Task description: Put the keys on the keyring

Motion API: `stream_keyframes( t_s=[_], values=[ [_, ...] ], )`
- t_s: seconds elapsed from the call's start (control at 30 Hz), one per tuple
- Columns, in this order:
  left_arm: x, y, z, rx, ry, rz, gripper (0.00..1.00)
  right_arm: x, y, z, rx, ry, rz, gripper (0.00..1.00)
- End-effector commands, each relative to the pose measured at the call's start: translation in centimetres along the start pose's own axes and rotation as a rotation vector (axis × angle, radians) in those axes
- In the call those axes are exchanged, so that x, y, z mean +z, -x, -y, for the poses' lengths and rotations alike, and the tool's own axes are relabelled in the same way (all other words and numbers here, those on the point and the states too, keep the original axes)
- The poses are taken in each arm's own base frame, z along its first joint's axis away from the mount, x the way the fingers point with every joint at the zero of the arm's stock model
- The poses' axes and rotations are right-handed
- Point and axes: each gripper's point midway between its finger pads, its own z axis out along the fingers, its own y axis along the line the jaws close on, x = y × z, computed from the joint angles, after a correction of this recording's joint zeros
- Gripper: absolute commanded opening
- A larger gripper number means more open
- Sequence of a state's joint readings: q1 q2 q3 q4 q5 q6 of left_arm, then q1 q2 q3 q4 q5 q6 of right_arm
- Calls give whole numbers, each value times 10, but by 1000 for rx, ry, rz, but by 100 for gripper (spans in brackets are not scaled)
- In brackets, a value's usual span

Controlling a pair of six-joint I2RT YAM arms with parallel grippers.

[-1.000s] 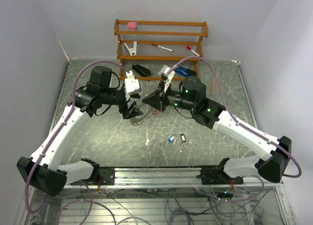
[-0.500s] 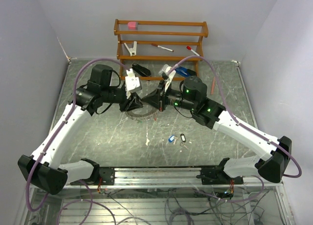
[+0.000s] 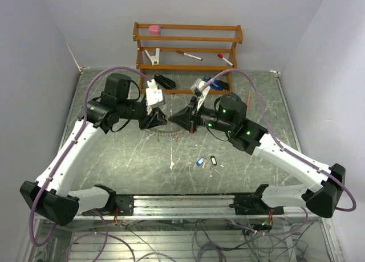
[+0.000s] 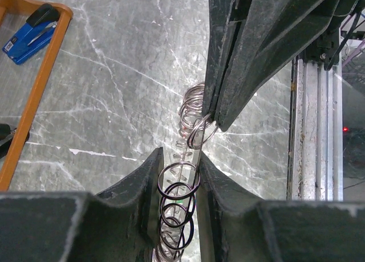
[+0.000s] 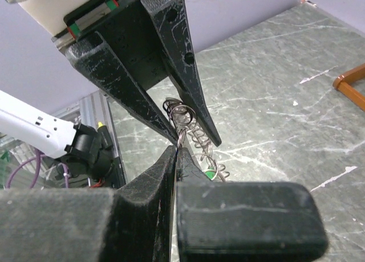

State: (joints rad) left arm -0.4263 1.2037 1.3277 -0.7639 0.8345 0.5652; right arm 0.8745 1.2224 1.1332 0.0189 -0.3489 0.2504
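The keyring (image 4: 178, 185) is held above the table (image 3: 131, 159), pinched at one loop by the clenched right claw (image 4: 214, 122) and clasped by the left claw (image 4: 178, 159). The keys (image 3: 199, 161) lie untouched on the table, apart from both claws. Steadying the ring is judged the step in hand; next, one claw must be freed for a key.

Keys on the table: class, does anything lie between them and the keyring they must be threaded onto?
Nothing visible does: only bare table lies between the keys and the keyring. The snag is elsewhere: the left gripper and the right gripper both grip the ring, so neither is free to fetch a key.
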Motion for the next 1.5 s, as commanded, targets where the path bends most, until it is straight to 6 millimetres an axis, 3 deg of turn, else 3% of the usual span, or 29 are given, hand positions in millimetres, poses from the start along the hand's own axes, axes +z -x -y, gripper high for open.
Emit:
stream_keyframes(
  t_s=[0.0, 0.17, 0.23, 0.43, 0.53, 0.77, 1.0, 1.3, 1.47],
  values=[
    [-8, 17, -3, 66, 14, 27, 7, -10, -1, -8, 2, 20, 3, 0],
    [-10, 19, -6, 75, 29, 20, 7, -16, -5, -10, -4, 23, -9, 6],
    [-10, 19, -7, 81, 32, 17, 7, -18, -8, -11, -7, 29, -20, 17],
    [-12, 15, -9, 98, 43, -2, 7, -29, -2, -13, -47, 21, -9, 25],
    [-12, 13, -7, 99, 39, -5, 7, -31, 2, -15, -70, 30, 2, 25],
    [-11, 16, -1, 98, 1, 12, 7, -13, -5, -12, -93, 61, -34, 25],
    [-10, 15, 4, 90, -21, 18, 7, -2, 0, -7, -125, 59, -28, 25],
    [-8, 10, 5, 85, -25, 12, 7, -4, 10, -9, -136, 60, -1, 23],
    [-8, 14, 7, 82, -32, 22, 7, 4, 0, -8, -127, 73, -26, 23]
  ],
)
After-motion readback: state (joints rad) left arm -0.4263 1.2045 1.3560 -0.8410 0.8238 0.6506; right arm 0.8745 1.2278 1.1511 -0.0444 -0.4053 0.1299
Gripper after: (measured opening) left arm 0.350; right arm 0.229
